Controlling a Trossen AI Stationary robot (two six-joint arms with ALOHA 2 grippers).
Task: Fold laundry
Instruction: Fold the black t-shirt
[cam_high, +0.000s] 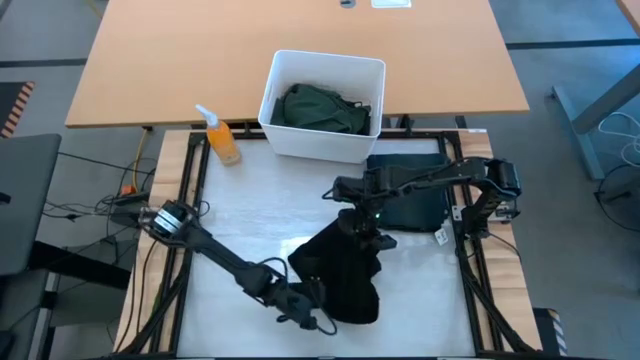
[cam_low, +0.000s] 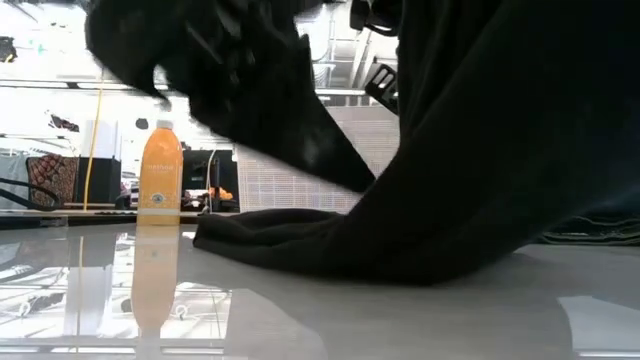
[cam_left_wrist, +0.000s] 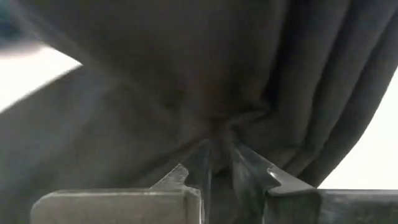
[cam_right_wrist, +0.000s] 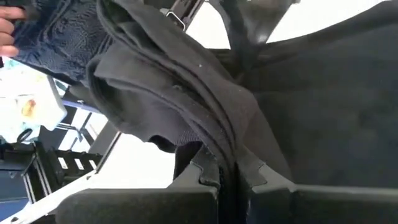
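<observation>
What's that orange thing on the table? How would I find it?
Start at the white bin at the far end of the table, the one with dark green cloth inside. Just beside it, toward the left arm's side, lies an orange bottle with a white spray top. It is the only bright orange thing there; the clothes are all dark.

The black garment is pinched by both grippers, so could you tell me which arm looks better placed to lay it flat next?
Probably the right: right gripper holds the black garment up over the table's middle, while left gripper grips its near edge.
</observation>
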